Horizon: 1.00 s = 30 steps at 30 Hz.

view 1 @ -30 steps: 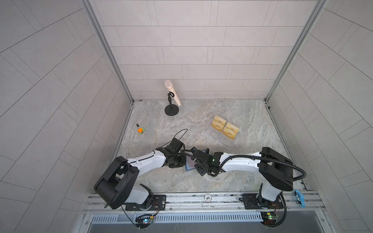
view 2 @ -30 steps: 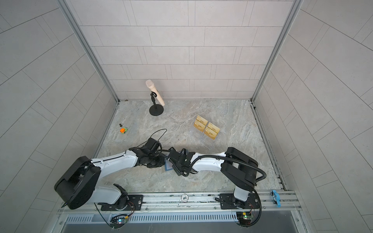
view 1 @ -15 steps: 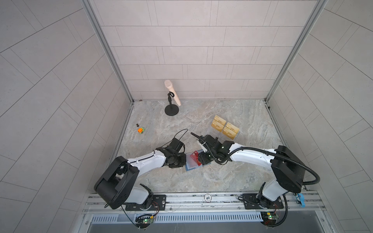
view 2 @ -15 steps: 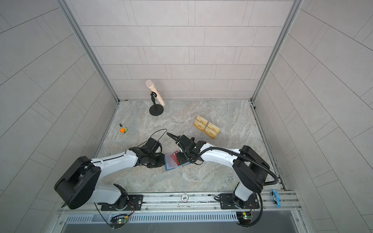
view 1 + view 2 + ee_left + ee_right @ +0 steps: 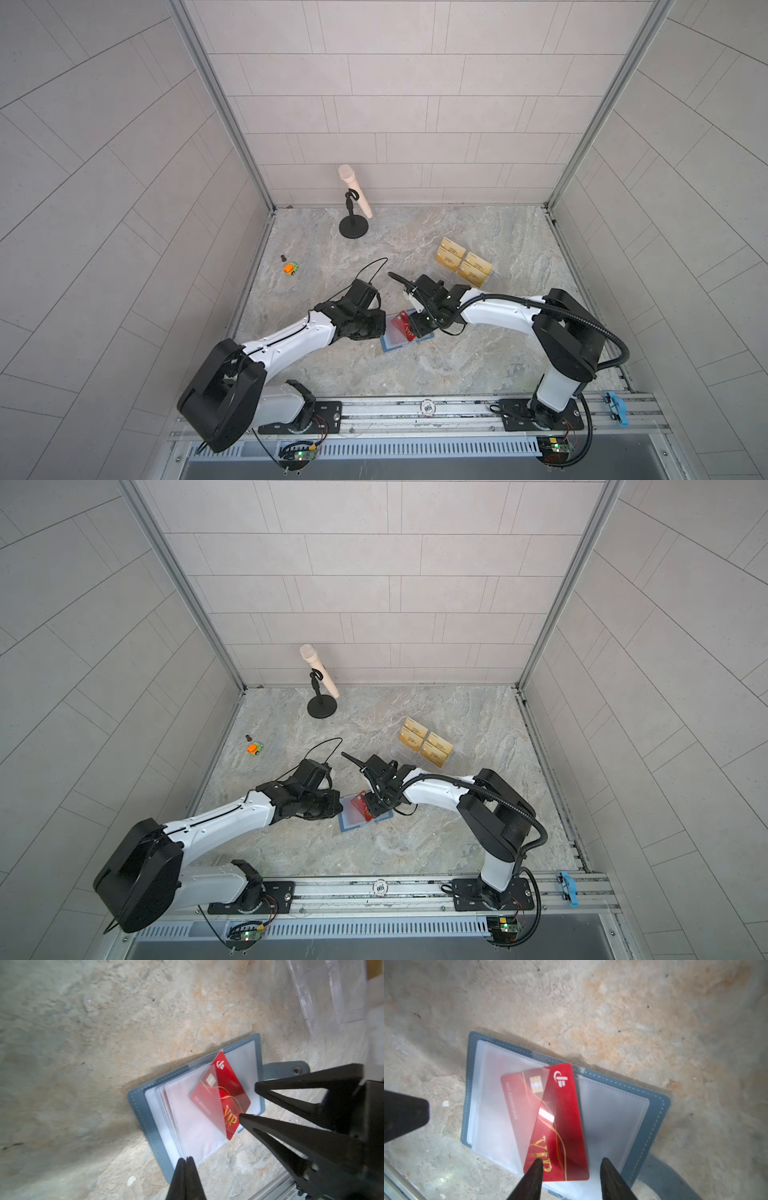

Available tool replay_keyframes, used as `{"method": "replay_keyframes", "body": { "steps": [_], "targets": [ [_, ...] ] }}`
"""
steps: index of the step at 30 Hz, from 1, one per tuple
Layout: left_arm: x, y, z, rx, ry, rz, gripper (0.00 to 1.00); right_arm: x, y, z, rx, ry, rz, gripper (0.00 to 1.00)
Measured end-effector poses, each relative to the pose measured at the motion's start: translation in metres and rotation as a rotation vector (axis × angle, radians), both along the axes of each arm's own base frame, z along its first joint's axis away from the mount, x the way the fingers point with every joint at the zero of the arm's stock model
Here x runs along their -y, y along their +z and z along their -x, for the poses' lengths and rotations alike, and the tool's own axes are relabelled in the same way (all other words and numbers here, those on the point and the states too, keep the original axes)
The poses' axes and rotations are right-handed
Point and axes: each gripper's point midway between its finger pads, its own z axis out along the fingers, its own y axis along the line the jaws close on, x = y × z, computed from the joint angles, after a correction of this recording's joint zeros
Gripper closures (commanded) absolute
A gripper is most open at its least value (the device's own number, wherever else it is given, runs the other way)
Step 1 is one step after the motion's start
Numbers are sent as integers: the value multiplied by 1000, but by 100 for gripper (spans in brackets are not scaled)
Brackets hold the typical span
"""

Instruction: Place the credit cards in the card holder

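Note:
The slate-blue card holder [image 5: 392, 347] [image 5: 353, 824] lies open on the marble floor, its clear sleeves up. One red credit card [image 5: 560, 1105] [image 5: 226, 1093] with gold VIP lettering lies askew on it, one long part under a clear sleeve and the rest bare. My right gripper [image 5: 571, 1160] [image 5: 417, 328] is open, its fingertips either side of the card's bare end; whether they touch it I cannot tell. My left gripper [image 5: 186, 1159] [image 5: 337, 806] is shut, its tip at the edge of the sleeve stack on the holder's other side. The holder's strap tab [image 5: 291, 1069] sticks out beside the right gripper.
A clear acrylic stand with pale gold cards [image 5: 463, 262] stands just behind the right arm. At the back a microphone on a black round stand [image 5: 354, 208] leans over. A small orange-and-green toy [image 5: 291, 269] sits by the left wall. The metal rail [image 5: 415, 411] runs along the front.
The right gripper drew back off the card holder, uncovering the red card, then came back to the card's end with its jaws a little narrower. The left gripper shifted a little.

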Motion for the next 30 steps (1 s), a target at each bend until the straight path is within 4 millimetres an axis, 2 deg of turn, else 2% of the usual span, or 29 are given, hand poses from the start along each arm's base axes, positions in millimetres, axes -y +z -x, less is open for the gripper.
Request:
{"method": "replay_keyframes", "body": {
  "steps": [6, 15, 19, 30],
  "targets": [
    [15, -11, -2, -31, -31, 17, 99, -1, -2, 0, -22, -13, -13, 52],
    [20, -29, -2, -56, -35, 22, 100, -3, -3, 5, -91, -92, -47, 56],
    [22, -30, -2, -52, -27, 45, 100, -3, -4, 8, -122, -129, -58, 60],
    [22, -30, 0, -36, -6, 82, 98, -5, -5, 6, -208, -236, -157, 64]
  ]
}}
